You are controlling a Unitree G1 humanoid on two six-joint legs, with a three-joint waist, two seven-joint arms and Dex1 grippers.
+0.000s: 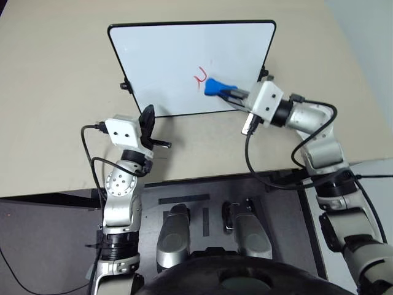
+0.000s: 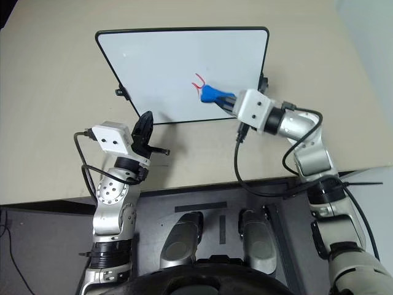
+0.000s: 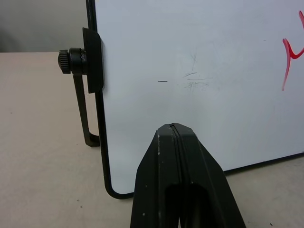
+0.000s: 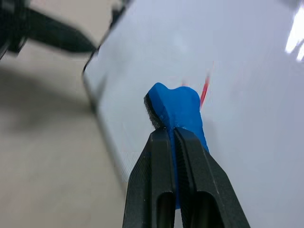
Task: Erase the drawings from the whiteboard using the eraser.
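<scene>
One eraser: small blue oblong eraser (image 1: 216,86), long axis level, tip toward red marker squiggle (image 1: 200,77)
Right gripper (image 1: 232,93): level, clamping eraser
Left gripper (image 1: 147,117): closed, empty, near white black-framed whiteboard (image 1: 172,55)

A large whiteboard (image 1: 178,61) with rounded corners, a thin black frame and small black side clips stands propped at a tilt on the beige counter (image 1: 55,92). A small red squiggle of marker ink (image 1: 199,78) sits right of the board's centre. The bright blue eraser (image 1: 216,86), clamped in the right claw (image 1: 232,94), hangs just beside the squiggle.
</scene>
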